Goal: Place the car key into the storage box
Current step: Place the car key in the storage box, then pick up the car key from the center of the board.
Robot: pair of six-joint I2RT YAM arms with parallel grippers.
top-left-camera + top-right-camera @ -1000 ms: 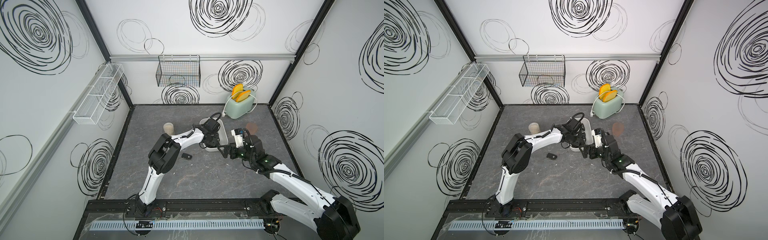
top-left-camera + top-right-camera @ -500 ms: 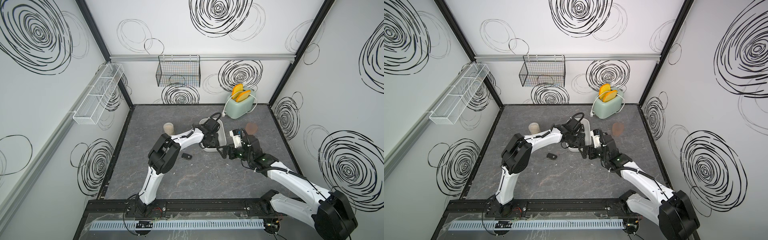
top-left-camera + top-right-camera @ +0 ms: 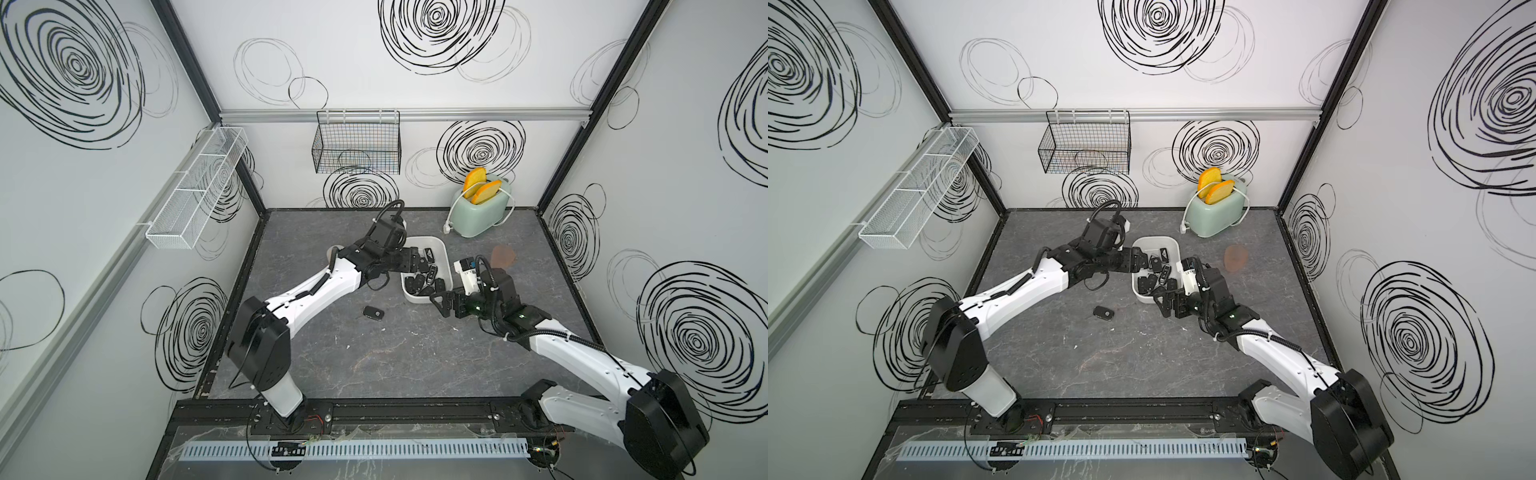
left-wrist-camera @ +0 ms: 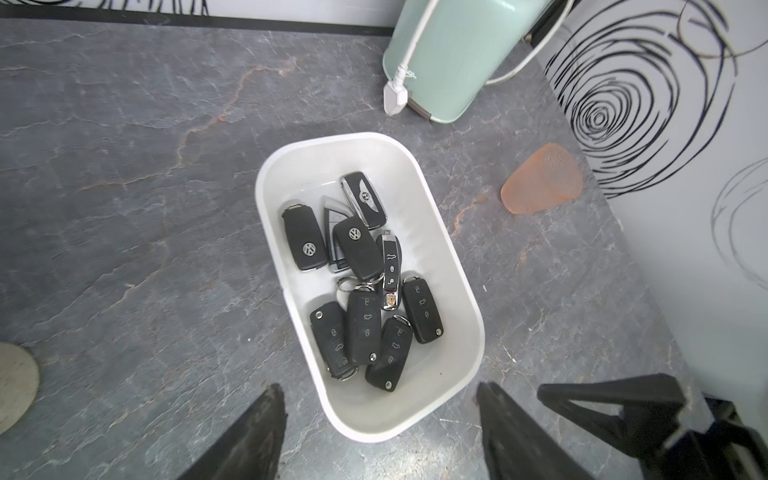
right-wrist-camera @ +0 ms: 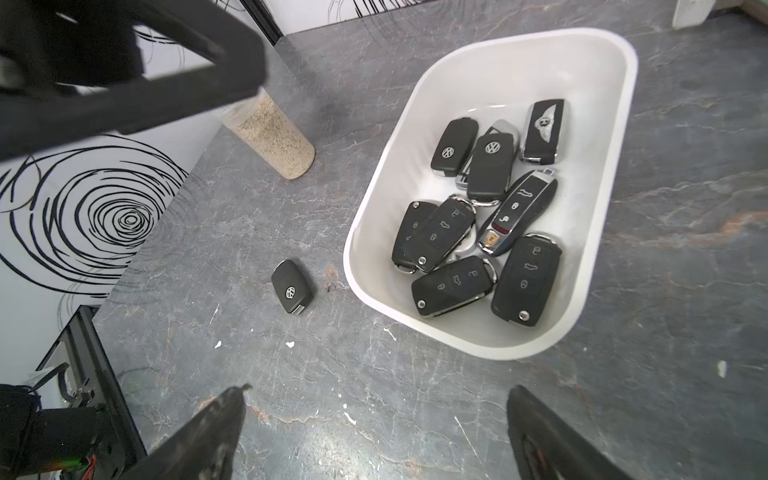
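Stray car key (image 5: 291,286) near storage box (image 5: 519,66), toaster (image 4: 449,54) behind — left fingers (image 4: 249,436), right fingers (image 5: 208,436) apart

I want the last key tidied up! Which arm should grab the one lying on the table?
Probably the right: the right tool is open, empty and faces the car key; the left tool hangs over the storage box.

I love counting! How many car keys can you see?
10. Nine keys lie piled in the white box, some overlapping, so more may hide underneath. One loose key lies on the table beside the box.
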